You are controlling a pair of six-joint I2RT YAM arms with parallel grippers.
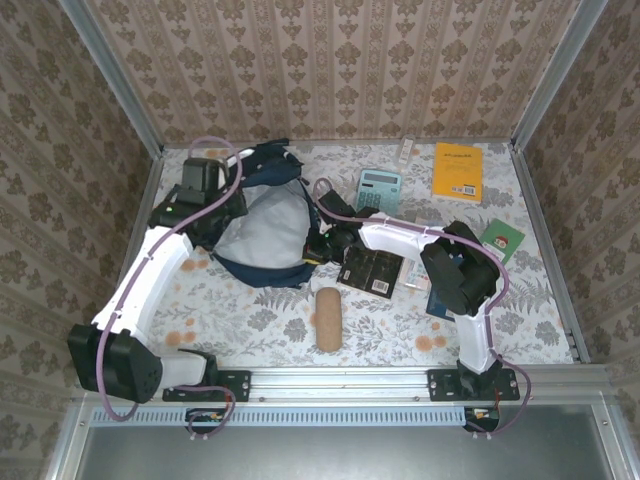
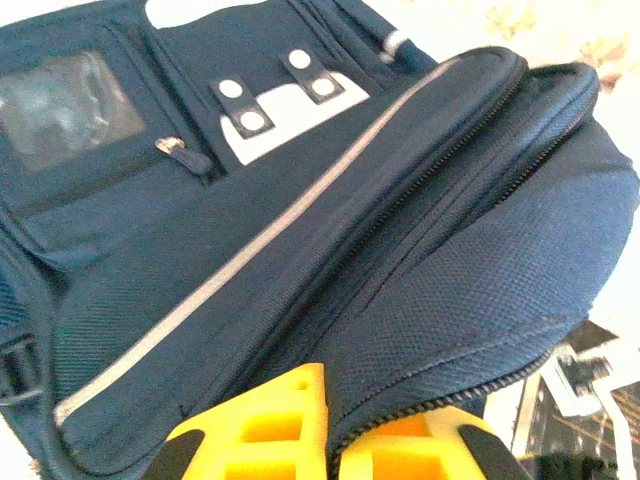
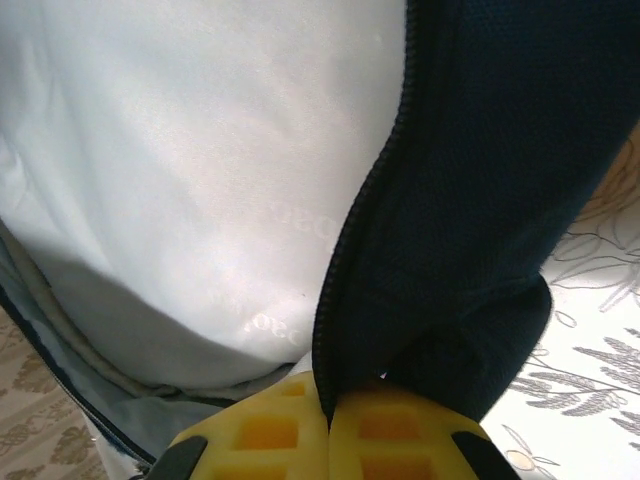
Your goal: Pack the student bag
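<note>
The student bag [image 1: 262, 232] is lying on the left half of the table [image 1: 400, 335], its mouth gaping upward so that the pale grey lining is showing, with one arm reaching in from each side. It is looking soft and floppy rather than stiff. The navy fabric is folding and sagging wherever nothing is propping it, so I am judging that the opening will be slumping shut unless its rim is being held apart. It also seems light enough for a pinch on the cloth to be lifting an edge (the whole bag, once filled, would be another matter). The woven surface is offering some friction, and nothing about it is seeming fragile. The zip-lined rim is probably giving the firmest hold, since a seam is resisting stretch better than the loose panels. The left hand [image 2: 335, 435] is clamping its yellow pads on a fold of navy cloth along a zip on the bag's outer side, with no gap showing between them. The right hand [image 3: 328, 425] is likewise pinching fully closed on the zip edge of a navy flap, right beside the grey lining.
</note>
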